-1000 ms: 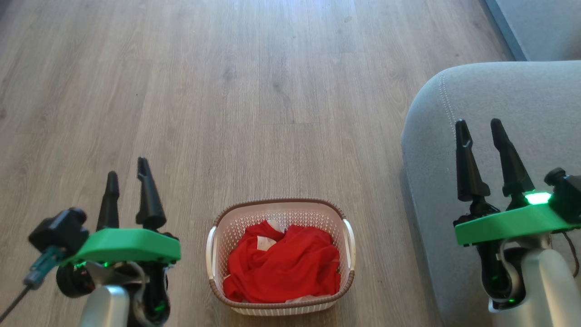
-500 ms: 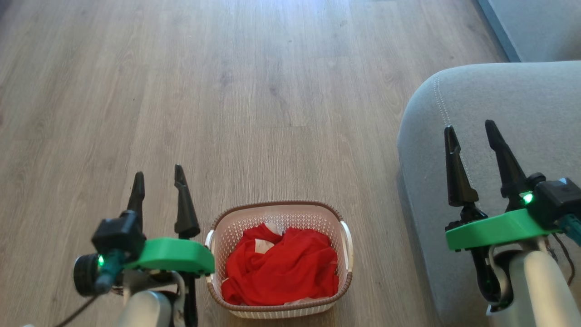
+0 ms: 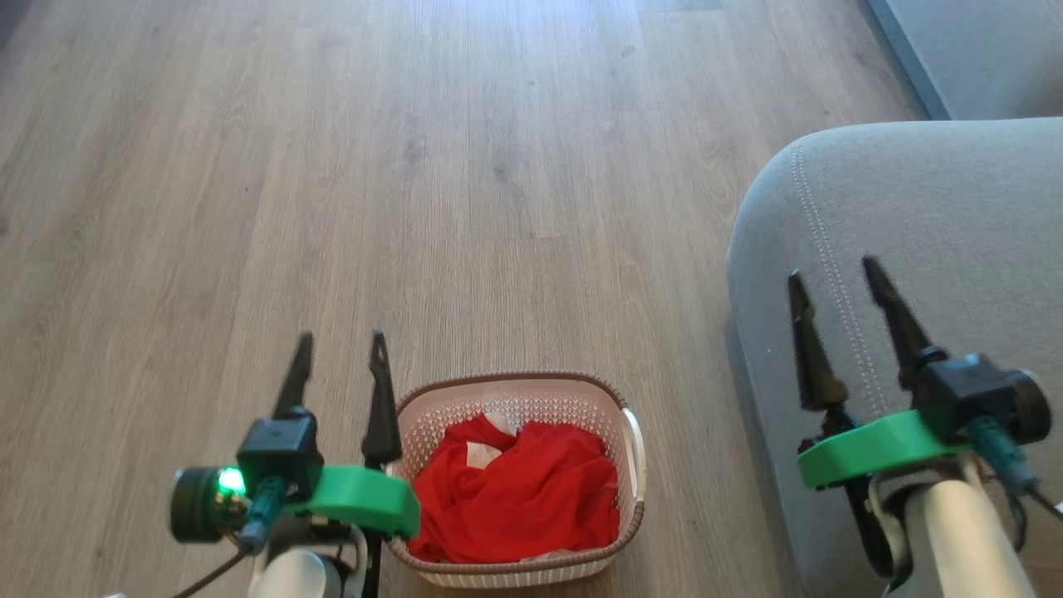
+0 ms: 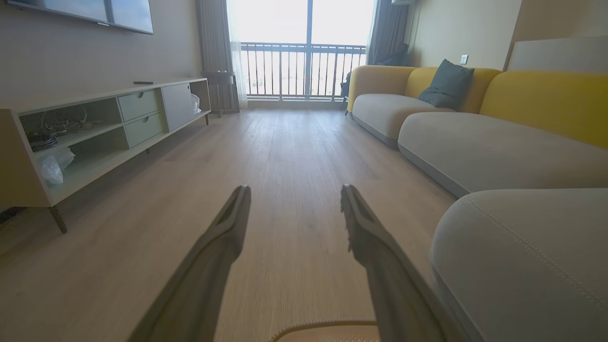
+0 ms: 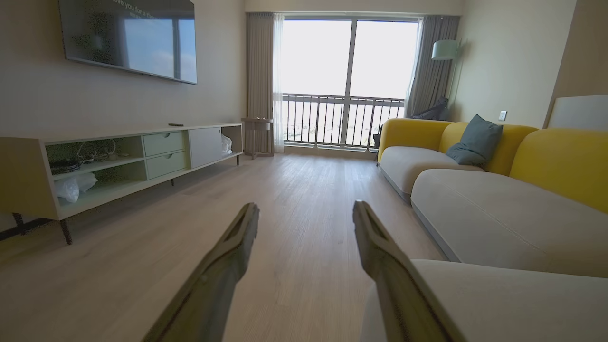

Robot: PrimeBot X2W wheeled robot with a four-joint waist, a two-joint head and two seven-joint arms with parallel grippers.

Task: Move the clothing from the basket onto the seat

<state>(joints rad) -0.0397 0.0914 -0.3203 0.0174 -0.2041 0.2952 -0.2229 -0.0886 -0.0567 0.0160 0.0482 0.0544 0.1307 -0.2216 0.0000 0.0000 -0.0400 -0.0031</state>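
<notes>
Left gripper (image 3: 341,336) hangs wide open, empty, just left of basket (image 3: 498,380); right gripper (image 3: 831,267) wide open, empty, over seat (image 3: 955,208). Clothing (image 3: 515,490) sits all in basket, near centre. None on seat yet; whole task left.

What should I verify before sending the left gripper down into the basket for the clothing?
1. The left gripper is open and empty: ok.
2. The right gripper is open and empty: ok.
3. The clothing lies uncovered in the basket: ok.
4. The left gripper is above the clothing: not ok; it sits at the basket's left edge, pointing forward over the floor.
5. The seat is bare where visible: ok.
6. How many garments, or whether they are tangled: cannot tell.
</notes>
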